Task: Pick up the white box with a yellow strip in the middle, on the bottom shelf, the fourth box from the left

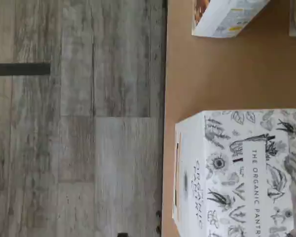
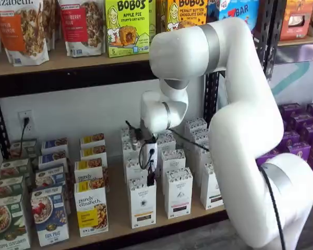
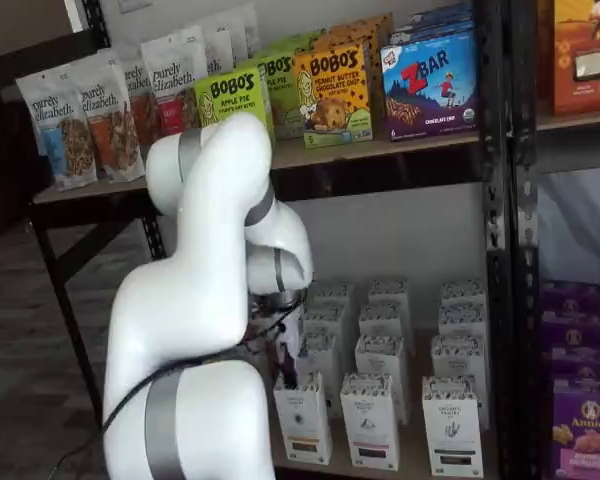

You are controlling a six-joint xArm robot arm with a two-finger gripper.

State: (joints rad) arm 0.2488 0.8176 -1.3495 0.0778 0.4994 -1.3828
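Gripper (image 2: 151,179) down – arm bent

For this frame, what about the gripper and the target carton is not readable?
- Gripper: black fingers seen side-on in a shelf view; no gap can be judged there.
- Tall white carton with the yellowish-tan strip: strip colour and mark too small and blurred in a shelf view.
- Same carton in the wrist view: cut off by the picture's edge.

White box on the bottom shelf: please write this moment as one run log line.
phase: approach | hand: just above white box, open | box: upright at front of bottom shelf, not lifted
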